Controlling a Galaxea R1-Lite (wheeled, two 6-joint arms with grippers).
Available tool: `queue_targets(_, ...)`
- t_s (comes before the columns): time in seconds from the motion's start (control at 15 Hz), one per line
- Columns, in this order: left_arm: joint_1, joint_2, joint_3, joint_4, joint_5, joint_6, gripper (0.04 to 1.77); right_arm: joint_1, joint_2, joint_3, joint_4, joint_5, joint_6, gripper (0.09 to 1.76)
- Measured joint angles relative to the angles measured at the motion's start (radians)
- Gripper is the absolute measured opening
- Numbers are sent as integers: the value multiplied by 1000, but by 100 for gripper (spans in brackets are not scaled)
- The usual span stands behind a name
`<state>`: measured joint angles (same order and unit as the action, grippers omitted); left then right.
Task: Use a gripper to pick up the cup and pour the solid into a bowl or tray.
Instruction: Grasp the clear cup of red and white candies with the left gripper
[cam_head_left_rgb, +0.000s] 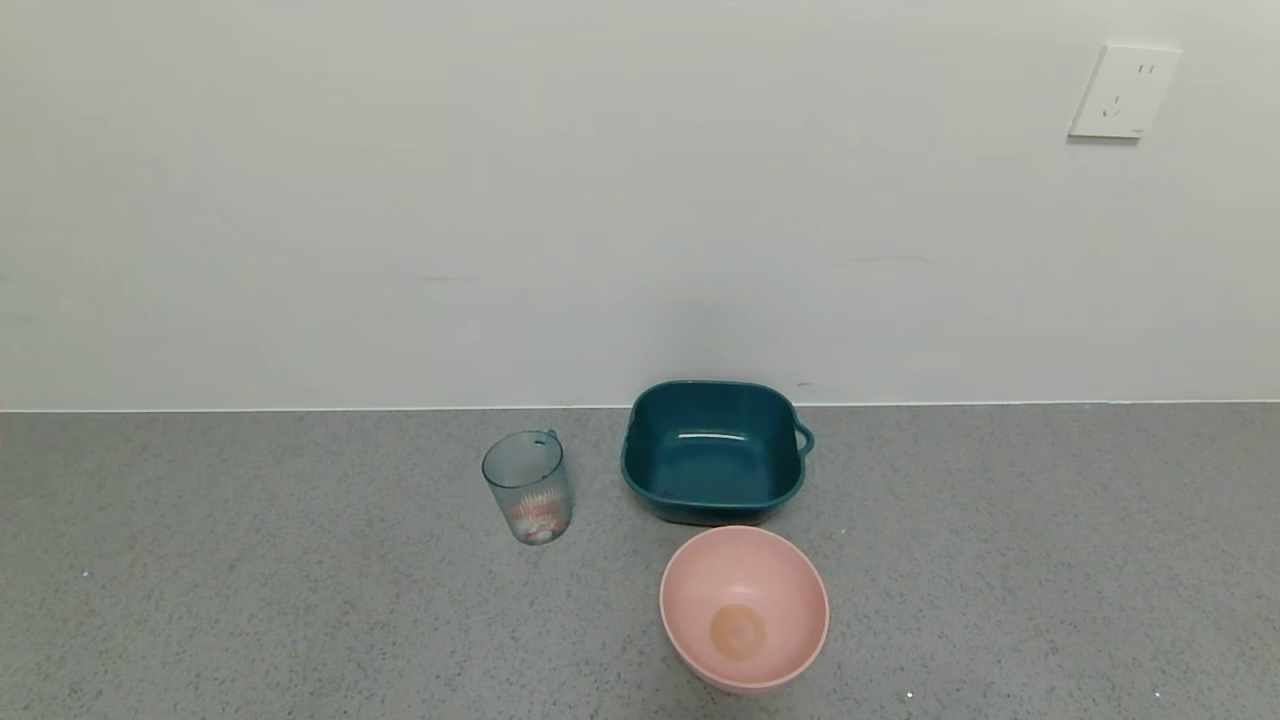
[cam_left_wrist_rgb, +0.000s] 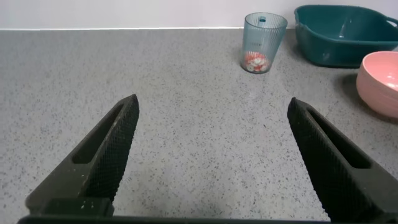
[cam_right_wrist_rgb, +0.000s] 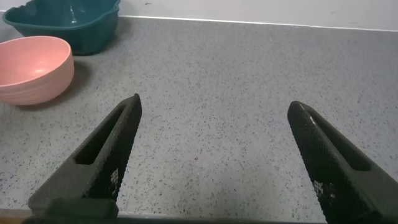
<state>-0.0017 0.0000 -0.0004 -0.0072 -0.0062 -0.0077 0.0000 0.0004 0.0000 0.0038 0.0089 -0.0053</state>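
Note:
The pale teal cup (cam_head_left_rgb: 527, 486) stands upright on the grey counter, left of the dark teal basin (cam_head_left_rgb: 712, 451). The orange-red and white solid (cam_head_left_rgb: 533, 515) lies in the cup's bottom. The basin is empty. Neither arm shows in the head view. In the left wrist view my left gripper (cam_left_wrist_rgb: 211, 111) is open and empty over bare counter, with the cup (cam_left_wrist_rgb: 262, 42) and its solid (cam_left_wrist_rgb: 254, 61) well ahead and the basin (cam_left_wrist_rgb: 344, 35) beyond. In the right wrist view my right gripper (cam_right_wrist_rgb: 213, 108) is open and empty, with the basin (cam_right_wrist_rgb: 69, 23) far off to one side.
A round pink bowl (cam_head_left_rgb: 744, 606) stands in front of the basin, nearly touching it; it also shows in the left wrist view (cam_left_wrist_rgb: 380, 73) and the right wrist view (cam_right_wrist_rgb: 32, 68). A white wall backs the counter (cam_head_left_rgb: 1000, 540). A wall socket (cam_head_left_rgb: 1122, 91) sits high right.

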Motion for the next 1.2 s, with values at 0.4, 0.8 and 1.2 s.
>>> queue_targets(0.4,0,7,-52,32,-64,37,172,0,0,0,0,0,0,171)
queue_targets(0.8,-1,102,-201,100,-133,34,172,0,0,0,0,0,0,171)
queue_targets(1.2,-11,470,-273,-49,-110,-1,172,0,0,0,0,0,0,171)
